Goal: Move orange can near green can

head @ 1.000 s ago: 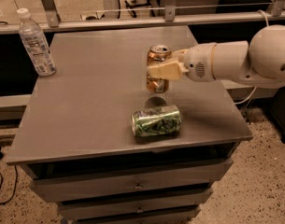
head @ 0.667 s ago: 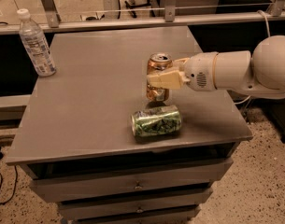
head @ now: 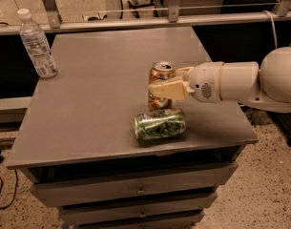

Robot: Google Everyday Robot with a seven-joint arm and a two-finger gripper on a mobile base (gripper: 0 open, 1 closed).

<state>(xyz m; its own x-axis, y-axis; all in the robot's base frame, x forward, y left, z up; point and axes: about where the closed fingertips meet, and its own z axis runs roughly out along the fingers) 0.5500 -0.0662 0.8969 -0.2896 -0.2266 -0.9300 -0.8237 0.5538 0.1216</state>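
The orange can (head: 159,75) stands upright with its silver top showing, right behind the green can (head: 160,124). The green can lies on its side near the front edge of the grey table (head: 88,104). My gripper (head: 165,82) reaches in from the right on a white arm and is opening to let go of the orange can around its middle. The can's base sits at or just above the table, close to the green can; I cannot tell whether the two cans touch.
A clear plastic water bottle (head: 36,44) stands at the table's far left corner. The table has drawers below its front edge (head: 140,190). A metal rail (head: 135,20) runs behind the table. The floor is speckled at the right.
The gripper has carried the orange can down and toward the front, from higher above the table to right behind the green can. The green can and bottle have not moved.
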